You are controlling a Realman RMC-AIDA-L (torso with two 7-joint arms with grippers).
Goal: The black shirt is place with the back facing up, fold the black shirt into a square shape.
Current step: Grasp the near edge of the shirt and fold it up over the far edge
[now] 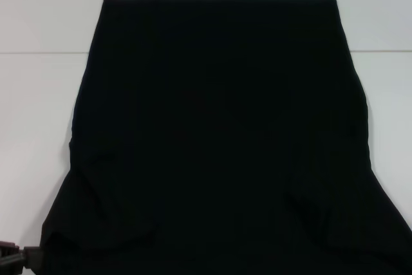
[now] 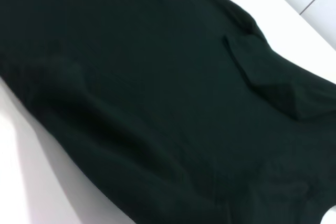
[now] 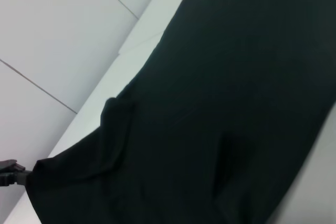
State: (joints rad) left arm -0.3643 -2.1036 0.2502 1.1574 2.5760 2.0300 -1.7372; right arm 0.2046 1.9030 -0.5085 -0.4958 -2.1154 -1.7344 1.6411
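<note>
The black shirt (image 1: 219,140) lies spread flat on the white table (image 1: 38,94). Its straight hem is at the far edge, and its sleeves flare out toward the near corners. The cloth fills most of the left wrist view (image 2: 147,87), where a small fold stands up, and most of the right wrist view (image 3: 226,103). A dark part of my left gripper (image 1: 14,257) shows at the near left corner, right at the edge of the left sleeve. The same gripper (image 3: 11,173) appears against the sleeve's edge in the right wrist view. My right gripper shows in no view.
Bare white table borders the shirt on the left (image 1: 32,159) and on the right (image 1: 393,107). A seam line (image 1: 38,52) crosses the surface behind. Light floor tiles (image 3: 58,35) lie beyond the table's edge.
</note>
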